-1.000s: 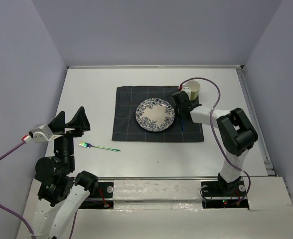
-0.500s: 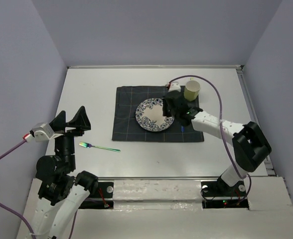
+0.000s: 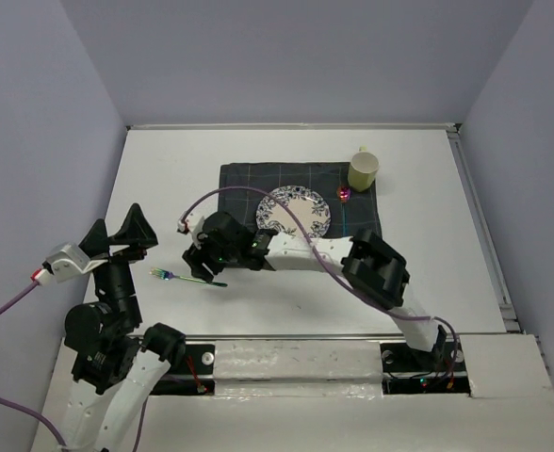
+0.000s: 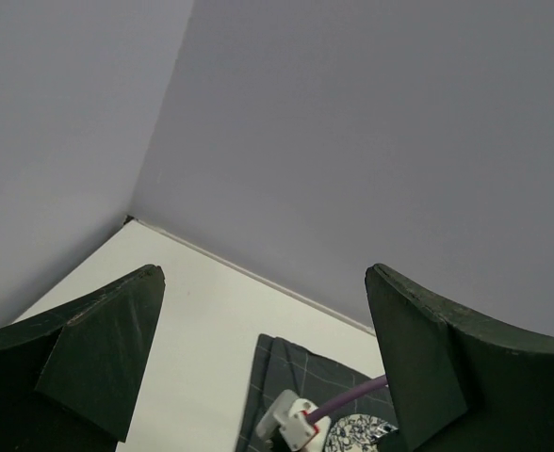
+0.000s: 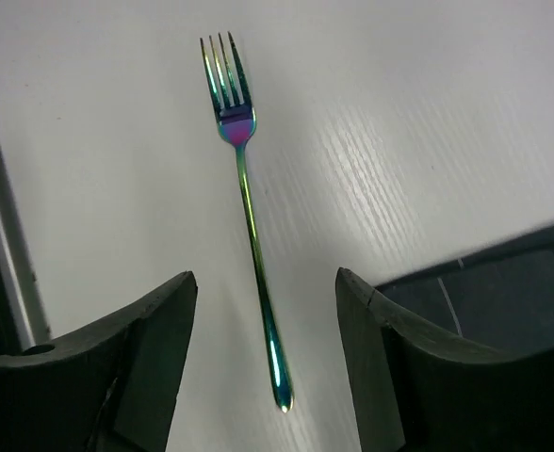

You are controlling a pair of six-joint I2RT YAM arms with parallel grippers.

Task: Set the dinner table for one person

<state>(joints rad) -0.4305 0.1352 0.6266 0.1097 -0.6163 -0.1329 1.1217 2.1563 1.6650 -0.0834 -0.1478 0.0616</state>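
The white dinner table point(image 3: 164, 179) holds a dark checked placemat point(image 3: 244, 184) with a blue-patterned plate point(image 3: 310, 205) on it and a yellow-green cup point(image 3: 363, 170) at its far right corner. An iridescent fork point(image 3: 169, 275) lies on the bare table left of the placemat. My right gripper point(image 3: 202, 268) is open and reaches across to it. In the right wrist view the gripper point(image 5: 265, 282) straddles the handle end of the fork point(image 5: 249, 207) without touching it. My left gripper point(image 3: 117, 231) is open, empty and raised at the left; its wrist view point(image 4: 263, 273) faces the back wall.
A small shiny pink-purple item point(image 3: 343, 194) lies on the placemat right of the plate. The right arm and its purple cable point(image 3: 258, 191) stretch over the placemat's near part. The placemat's corner point(image 5: 503, 282) shows beside the right finger. Grey walls enclose the table.
My right arm has swung left from the cup, across the plate and placemat, to hover over the fork's handle. My left gripper has shifted slightly left and down. The fork has not moved.
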